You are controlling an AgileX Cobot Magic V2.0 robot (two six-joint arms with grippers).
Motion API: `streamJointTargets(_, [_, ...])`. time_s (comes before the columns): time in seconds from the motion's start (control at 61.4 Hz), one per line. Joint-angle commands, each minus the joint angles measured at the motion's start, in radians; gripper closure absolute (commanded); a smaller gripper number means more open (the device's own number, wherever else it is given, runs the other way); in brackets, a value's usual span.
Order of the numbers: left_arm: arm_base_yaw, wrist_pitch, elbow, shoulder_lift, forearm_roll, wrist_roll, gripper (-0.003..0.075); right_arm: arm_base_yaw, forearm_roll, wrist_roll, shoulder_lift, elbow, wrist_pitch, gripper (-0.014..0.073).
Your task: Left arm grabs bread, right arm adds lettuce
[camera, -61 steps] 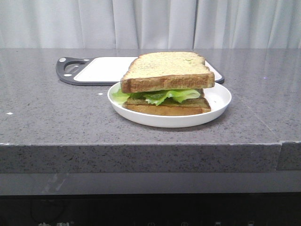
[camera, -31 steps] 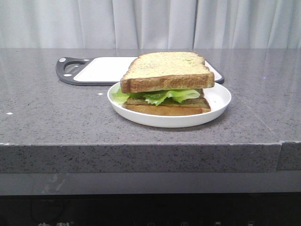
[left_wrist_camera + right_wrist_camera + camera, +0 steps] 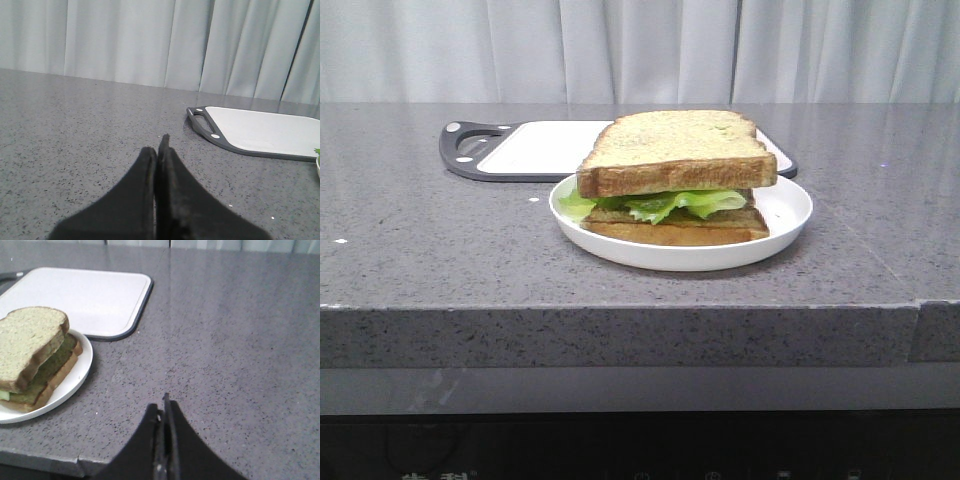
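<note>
Now the bread (image 3: 675, 150) sits on the lettuce (image 3: 660, 204), so both tools, the left tool (image 3: 161, 150) and right tool (image 3: 162, 410), closed and empty, should just stay away.

bread (image 3: 676, 140): pale yellowish speckled face, golden-brown crust
lettuce (image 3: 665, 204): light green
plate (image 3: 790, 205): white
cutting board (image 3: 542, 146): white, dark grey rim
table (image 3: 430, 240): grey speckled
curtain (image 3: 640, 50): pale grey
grippers: black

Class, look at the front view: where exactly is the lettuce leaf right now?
The lettuce is sandwiched between the thick top bread slice and the thinner bottom slice, on the white plate just before the cutting board.
</note>
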Motion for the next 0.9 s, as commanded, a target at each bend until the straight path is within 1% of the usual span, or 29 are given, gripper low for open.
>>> streamJointTargets(0.0, [0.002,-0.073,0.005,-0.018,-0.004,0.003,0.0741,-0.017,-0.001,-0.01,-0.078,0.094,-0.212,0.0711])
streamJointTargets(0.081, [0.002,-0.073,0.005,-0.018,-0.004,0.003,0.0741,-0.031,-0.001,-0.01,-0.169,0.197,-0.276,0.0711])
streamJointTargets(0.244, [0.002,-0.073,0.005,-0.018,-0.004,0.003,0.0741,-0.05,-0.001,-0.009,-0.261,0.342,-0.368,0.0711])
streamJointTargets(0.488, [0.002,-0.073,0.005,-0.018,-0.004,0.003,0.0741,-0.054,-0.001,-0.009,-0.311,0.473,-0.52,0.0711])
streamJointTargets(0.537, [0.002,-0.073,0.005,-0.018,-0.004,0.003,0.0741,-0.054,-0.001,-0.009,-0.319,0.488,-0.541,0.0711])
streamJointTargets(0.879, [0.002,-0.073,0.005,-0.018,-0.004,0.003,0.0741,-0.054,-0.001,-0.009,-0.319,0.486,-0.526,0.0711])
